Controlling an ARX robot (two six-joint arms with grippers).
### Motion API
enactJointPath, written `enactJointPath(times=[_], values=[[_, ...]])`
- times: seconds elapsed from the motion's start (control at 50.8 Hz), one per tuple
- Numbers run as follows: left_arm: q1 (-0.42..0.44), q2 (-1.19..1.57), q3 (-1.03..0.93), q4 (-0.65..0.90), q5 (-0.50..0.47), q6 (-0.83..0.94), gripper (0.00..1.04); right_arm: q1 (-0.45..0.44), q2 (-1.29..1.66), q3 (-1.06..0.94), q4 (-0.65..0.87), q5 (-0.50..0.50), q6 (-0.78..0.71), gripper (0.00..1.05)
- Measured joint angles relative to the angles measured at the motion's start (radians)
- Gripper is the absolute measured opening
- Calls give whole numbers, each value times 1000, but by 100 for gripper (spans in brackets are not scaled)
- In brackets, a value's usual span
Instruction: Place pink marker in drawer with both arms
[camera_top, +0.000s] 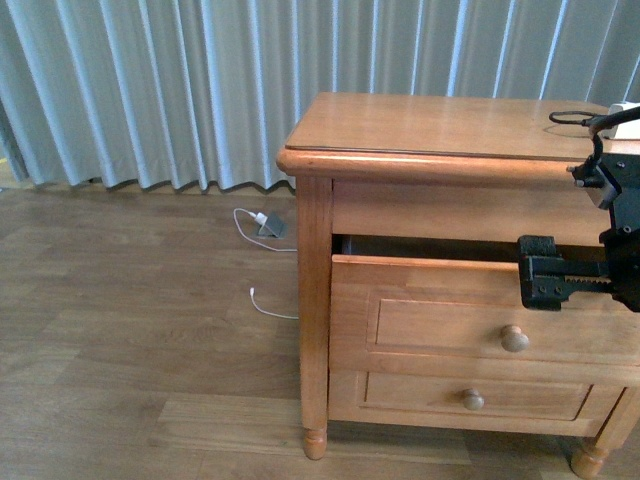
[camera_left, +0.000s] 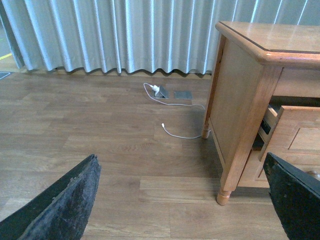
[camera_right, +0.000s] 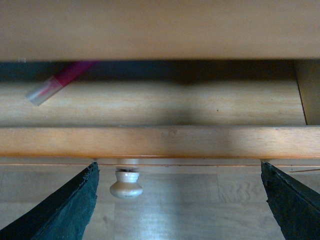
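Pink marker (camera_right: 59, 83), bright pink, pale clear end, lying inside drawer (camera_right: 150, 107)

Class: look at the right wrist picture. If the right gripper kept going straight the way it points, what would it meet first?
Most likely the top edge of the drawer front, which lies between its open fingers. Depth is unclear, so it might pass just outside it, toward the knob. The pink marker lies inside, off that line.

Pale grey-blue curtains (camera_top: 150, 90) hang in long pleats to a wood-plank floor (camera_top: 130, 330). A honey-coloured wooden dresser (camera_top: 420, 130) stands on turned feet, its glossy top catching soft daylight. A white cable (camera_left: 175, 131) trails from a charger (camera_left: 159, 91) beside a floor socket plate (camera_left: 183, 94) near the curtain hem.
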Motion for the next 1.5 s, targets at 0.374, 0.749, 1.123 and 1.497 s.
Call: enactJointPath(times=[0.374, 0.749, 1.123, 1.497], values=[[0, 0, 0, 0, 0, 0, 99, -6, 120, 22, 263, -26, 53, 96], [0, -1, 0, 0, 0, 0, 99, -28, 171, 21, 377, -50, 68, 96], [0, -1, 0, 0, 0, 0, 99, -42, 80, -35, 314, -93, 4, 96], [0, -1, 0, 0, 0, 0, 99, -62, -308, -237, 163, -177, 9, 96]])
